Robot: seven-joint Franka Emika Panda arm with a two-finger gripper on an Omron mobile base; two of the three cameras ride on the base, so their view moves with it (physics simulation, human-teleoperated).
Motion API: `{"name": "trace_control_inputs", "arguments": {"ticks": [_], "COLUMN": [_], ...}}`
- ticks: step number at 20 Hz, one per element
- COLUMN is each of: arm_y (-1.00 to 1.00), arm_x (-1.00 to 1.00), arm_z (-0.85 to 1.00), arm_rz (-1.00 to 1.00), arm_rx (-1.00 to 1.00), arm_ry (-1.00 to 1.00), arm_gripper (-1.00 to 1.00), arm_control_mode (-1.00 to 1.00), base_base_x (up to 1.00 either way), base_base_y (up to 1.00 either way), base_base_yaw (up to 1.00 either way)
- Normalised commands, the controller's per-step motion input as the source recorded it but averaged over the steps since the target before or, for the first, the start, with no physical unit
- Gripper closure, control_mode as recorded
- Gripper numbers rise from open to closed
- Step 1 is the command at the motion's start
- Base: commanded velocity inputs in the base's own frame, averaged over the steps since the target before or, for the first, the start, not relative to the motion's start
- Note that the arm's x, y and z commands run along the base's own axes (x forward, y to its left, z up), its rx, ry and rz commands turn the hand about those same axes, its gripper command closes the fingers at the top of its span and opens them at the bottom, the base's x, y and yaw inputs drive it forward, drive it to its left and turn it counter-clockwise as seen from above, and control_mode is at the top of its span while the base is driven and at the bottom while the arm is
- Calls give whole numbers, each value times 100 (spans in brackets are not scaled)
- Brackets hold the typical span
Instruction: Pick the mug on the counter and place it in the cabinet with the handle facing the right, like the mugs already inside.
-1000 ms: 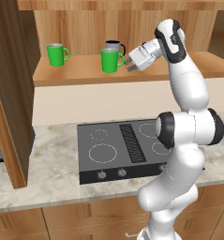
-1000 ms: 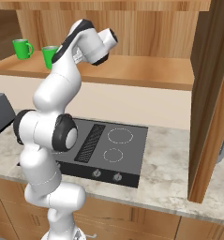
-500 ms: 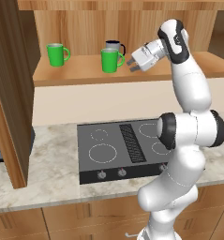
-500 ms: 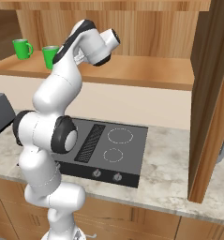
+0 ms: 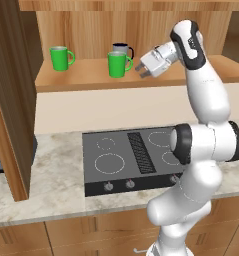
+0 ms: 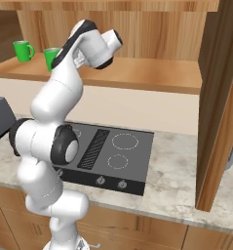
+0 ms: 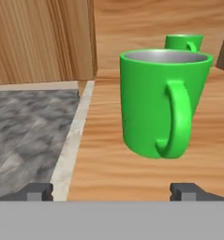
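Backing away to the right with open jaws, the claw (image 5: pixel 140 70) has released the mug (image 5: pixel 119 65) upright on the cabinet (image 5: pixel 91 75) shelf, handle facing right, so the placing seems done.

The white arm (image 5: pixel 206 100) is raised upright from its base and bent at the top, the wrist turned sideways. The gripper (image 5: pixel 140 70) is held level, its jaws spread wide and empty.
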Motion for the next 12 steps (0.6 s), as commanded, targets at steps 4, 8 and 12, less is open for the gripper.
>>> {"name": "trace_control_inputs", "arguments": {"ticks": [4,8,12], "arm_y": [14,6,4], "arm_x": [-56,-59,-63], "arm_z": [0,0,0], "arm_rz": [0,-1,-3], "arm_rx": [0,0,0], "arm_ry": [0,0,0], "arm_gripper": [-100,-100,-100], "arm_control_mode": [-100,-100,-100], "base_base_x": [0,0,0], "base_base_y": [0,0,0], "base_base_yaw": [0,0,0]}}
